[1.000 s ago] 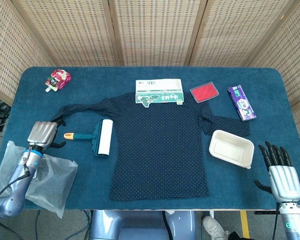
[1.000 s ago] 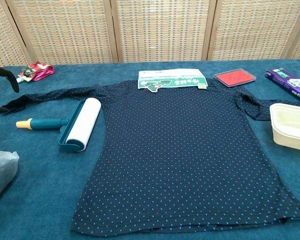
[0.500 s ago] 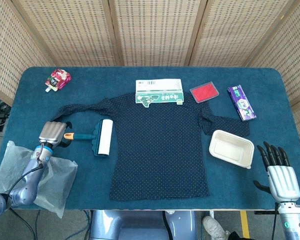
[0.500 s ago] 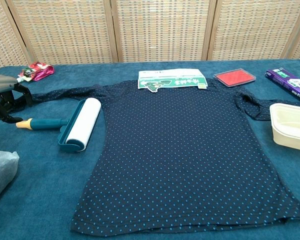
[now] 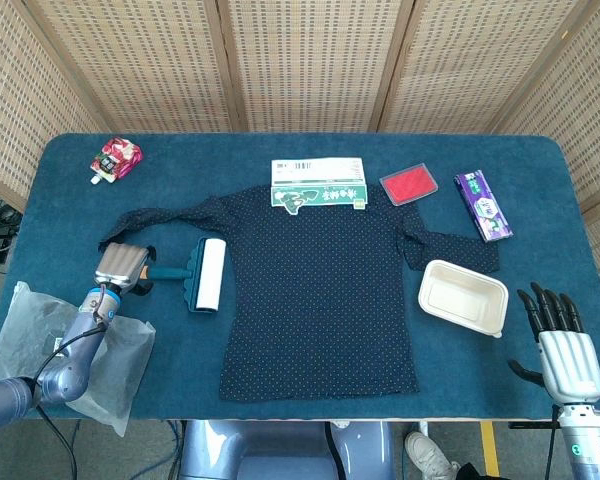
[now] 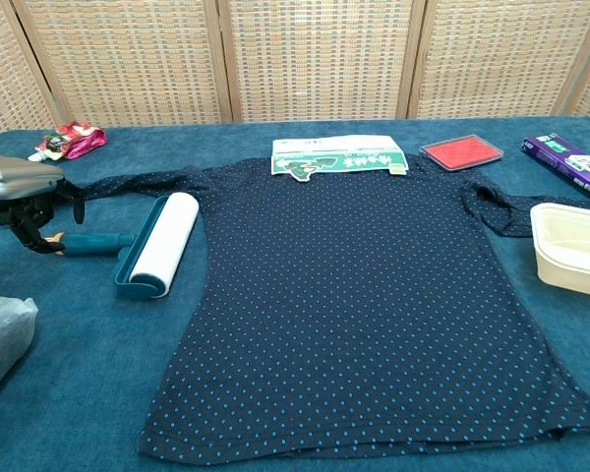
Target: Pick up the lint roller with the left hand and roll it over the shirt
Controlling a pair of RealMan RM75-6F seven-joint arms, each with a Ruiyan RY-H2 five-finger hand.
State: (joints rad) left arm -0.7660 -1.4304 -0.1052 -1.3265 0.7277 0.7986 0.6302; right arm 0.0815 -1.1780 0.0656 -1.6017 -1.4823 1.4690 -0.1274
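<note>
Two hands in sight, I had the left hand over the handle tip of the lint roller, grip unclear, handle pointing toward it beside the shirt; right hand released, far off

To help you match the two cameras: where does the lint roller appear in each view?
Head view: lint roller lies left of centre, at the shirt's left edge.
Chest view: lint roller sits in the left half, beside the shirt.
Shared landmark: the green-and-white packet at the shirt's collar.

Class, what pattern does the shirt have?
The shirt is dark navy with small blue dots, clearest in the chest view.
</note>
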